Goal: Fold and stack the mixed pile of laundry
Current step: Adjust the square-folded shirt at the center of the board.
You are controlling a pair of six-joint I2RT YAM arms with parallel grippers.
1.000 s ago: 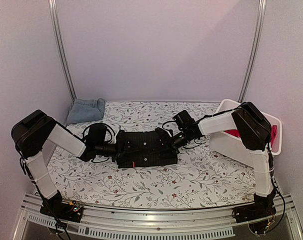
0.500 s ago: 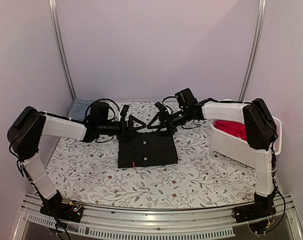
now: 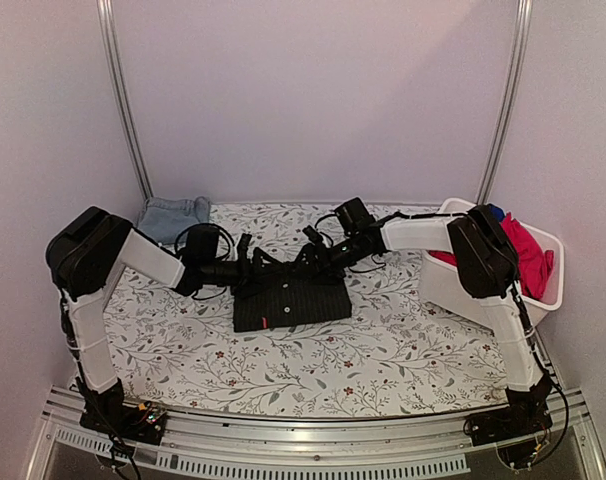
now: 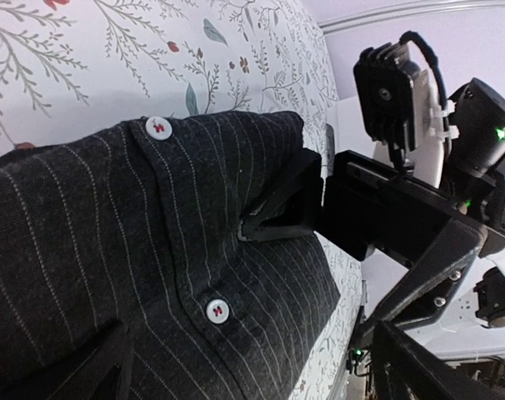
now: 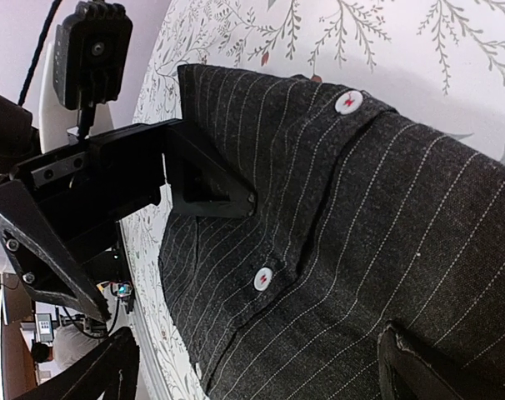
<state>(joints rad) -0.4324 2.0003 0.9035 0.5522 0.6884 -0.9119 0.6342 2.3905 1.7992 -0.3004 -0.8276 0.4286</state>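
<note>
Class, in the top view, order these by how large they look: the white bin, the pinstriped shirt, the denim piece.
1. White bin, partly hidden by the right arm.
2. Pinstriped shirt.
3. Denim piece, farther from the camera, so possibly shrunk by distance.

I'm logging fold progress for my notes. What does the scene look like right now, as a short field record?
shirt: black pinstriped shirt, folded, buttons up, mid-table
left claw: open, at the shirt's far edge
right claw: open, at the same edge, facing the left one
denim: light blue denim piece, folded, far left corner
bin: white bin, right side, holds red-pink cloth and blue cloth
</note>
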